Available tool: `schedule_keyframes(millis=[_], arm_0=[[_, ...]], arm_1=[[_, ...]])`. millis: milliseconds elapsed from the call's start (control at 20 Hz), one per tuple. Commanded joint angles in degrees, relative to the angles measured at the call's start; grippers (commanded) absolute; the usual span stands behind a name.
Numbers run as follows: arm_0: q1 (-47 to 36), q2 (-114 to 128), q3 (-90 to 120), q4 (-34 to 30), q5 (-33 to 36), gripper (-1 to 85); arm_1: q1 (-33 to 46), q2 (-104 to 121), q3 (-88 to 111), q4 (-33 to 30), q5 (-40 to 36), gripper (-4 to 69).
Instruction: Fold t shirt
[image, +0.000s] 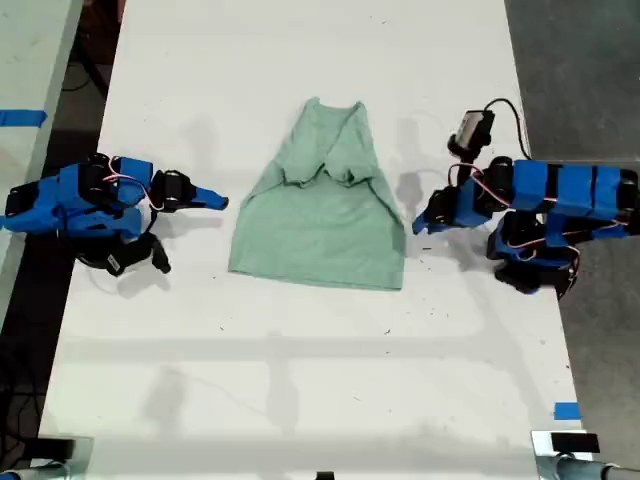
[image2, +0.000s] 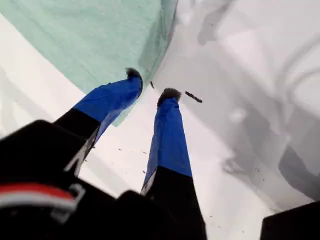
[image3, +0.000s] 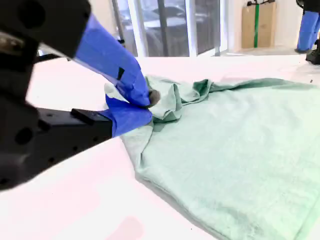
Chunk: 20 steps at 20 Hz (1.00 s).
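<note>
Grippers-wise, neither one had hold of anything. Seen from the exterior view, my first gripper (image: 425, 222) sat at the shirt's 3 o'clock, just off the cloth. Its jaws were parted a fair bit and there was only bare table between them. The first wrist view showed the same: my first gripper (image2: 150, 86) was spread and empty, with a shirt (image2: 95, 40) corner right by one fingertip. My second gripper (image: 215, 200) was over at the shirt's 9 o'clock in the exterior view, a little gap away from the edge. In its own wrist view my second gripper (image3: 146, 102) had its tips pinched together, and as far as I could tell they weren't pinching any cloth.

The table (image: 300, 380) was a big white one. The shirt (image: 320, 225) lay flat around its middle, a bit toward 12 o'clock in the exterior view, with the neck end at 12 and the hem at 6.

Progress, my guess: maybe a third done. Both sleeves (image: 330, 170) looked already tucked in toward the centre, so the upper half was narrow and a bit bunched. The hem end was wide and spread in one layer. So the body was yet to be folded, sides in and/or hem up to the neck. The rumpled tuck could've used a smoothing too.
</note>
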Motion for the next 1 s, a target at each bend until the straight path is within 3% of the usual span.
schedule_keyframes(millis=[0, 300, 450, 550, 750, 950], arm_0=[[0.62, 0.53, 0.44, 0.09, -1.14, 0.0], [0.79, 0.53, 0.35, 0.18, -1.14, 0.0], [0.79, 0.53, 0.35, 0.18, -1.14, 0.0], [0.88, 0.53, 0.35, 0.26, -1.14, 0.0], [0.88, 0.53, 0.35, 0.26, -1.14, 0.0], [0.79, 0.53, 0.35, 0.26, -1.14, 0.0]], arm_1=[[-1.67, -14.59, -6.86, -7.73, 0.26, 11.5], [-5.19, -31.82, -9.58, -17.58, 0.26, 12.0], [-7.47, -35.07, -9.49, -17.14, 0.97, 11.3], [-9.05, -35.24, -8.96, -13.36, 3.52, 1.7], [-10.02, -31.29, -8.79, 1.23, 9.58, 1.7], [-7.38, -24.17, -13.71, 9.67, 6.94, 1.7]])
